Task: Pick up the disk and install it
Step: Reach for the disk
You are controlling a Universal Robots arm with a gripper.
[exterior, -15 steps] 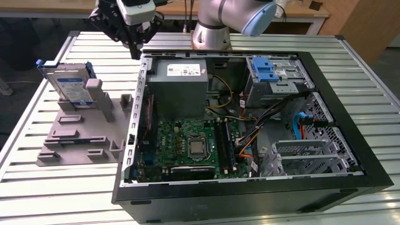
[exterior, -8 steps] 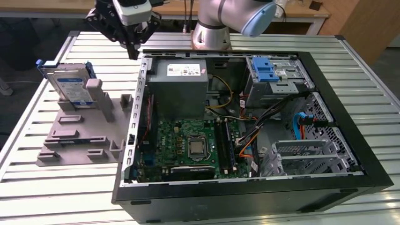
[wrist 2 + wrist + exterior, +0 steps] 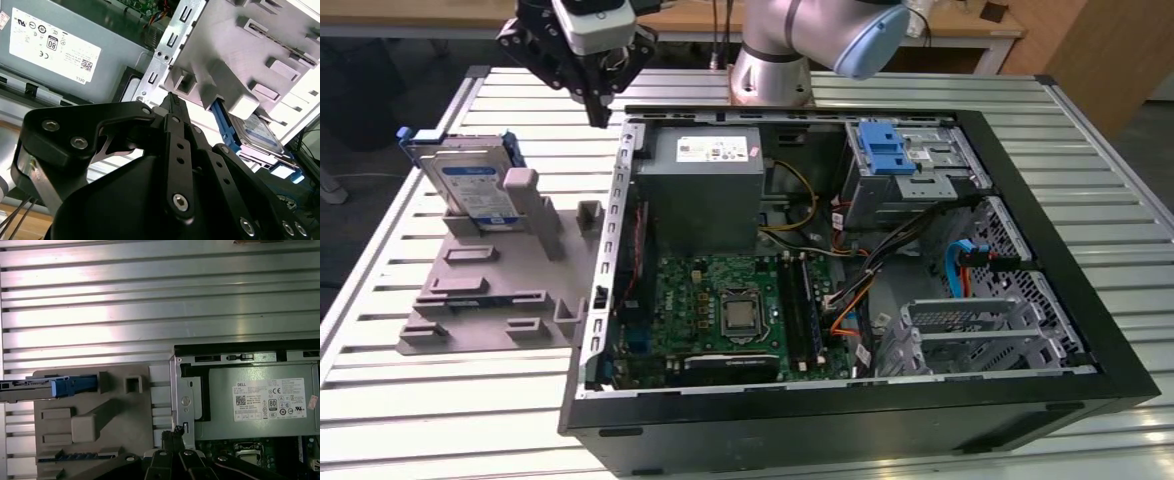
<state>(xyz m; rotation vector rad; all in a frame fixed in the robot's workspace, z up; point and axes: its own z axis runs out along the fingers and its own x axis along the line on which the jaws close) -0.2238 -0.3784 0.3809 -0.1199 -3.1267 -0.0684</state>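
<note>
While the disk stands on edge in a slot of the grey holding fixture, on the bench to the exterior view's left of the open computer case, the claw hangs above the gap between fixture and case. It is near the case's back corner and well apart from the disk. Its fingers meet at a point and grip nothing. The disk looks like a stiff, fairly weighty metal slab, smooth on its faces and likely sensitive to knocks. Its exposed upper edge, pinched across the two flat faces clear of the fixture's posts, seems the soundest hold, since the plastic frame may flex. It has a silver body, a white-and-blue label on one face and a blue carrier frame round the edges.

In the second wrist view the claw tapers to a closed black tip over the case's perforated metal edge. The grey power supply lies beside it and the fixture beyond. The disk peeks from behind a fixture block, showing its silver face, blue label and a blue rail alongside.

In the first wrist view the claw sits by the case's corner flange, empty. The disk appears edge-on as a thin strip with a blue frame end, lodged in the fixture on the slatted bench.
</note>
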